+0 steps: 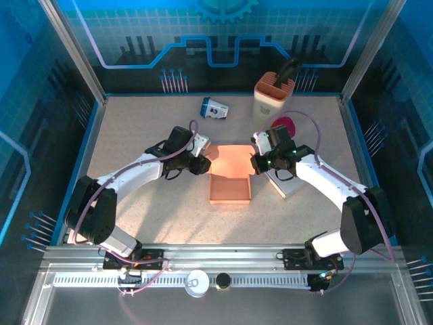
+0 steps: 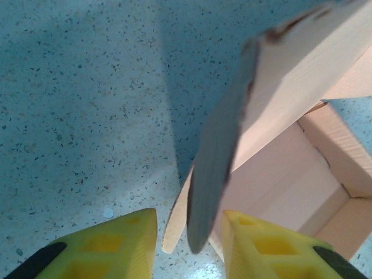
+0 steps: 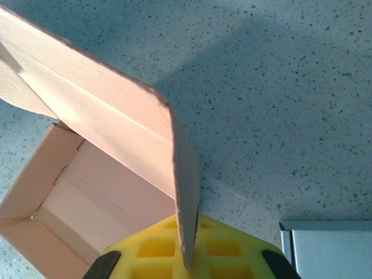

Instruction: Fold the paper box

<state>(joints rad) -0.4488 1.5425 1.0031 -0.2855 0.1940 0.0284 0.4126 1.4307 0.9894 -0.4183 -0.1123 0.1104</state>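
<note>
The pink-tan paper box [image 1: 230, 189] sits open at the table's middle, its lid [image 1: 233, 157] raised at the far side. My left gripper [image 1: 201, 163] is at the lid's left corner. In the left wrist view its yellow fingers [image 2: 125, 241] stand apart, open, with the lid's grey-edged side flap [image 2: 218, 157] hanging between them, close to the right finger. My right gripper [image 1: 256, 162] is at the lid's right corner. In the right wrist view this gripper [image 3: 189, 225] is shut on the lid's right side flap [image 3: 185, 174], with the box's inside [image 3: 87, 203] below left.
A small blue-and-white carton [image 1: 214, 107] lies at the back. A beige holder with a black tool [image 1: 273, 95] and a red disc [image 1: 287, 125] stand at the back right. A flat grey slab [image 1: 285, 183] [image 3: 325, 250] lies just right of the box.
</note>
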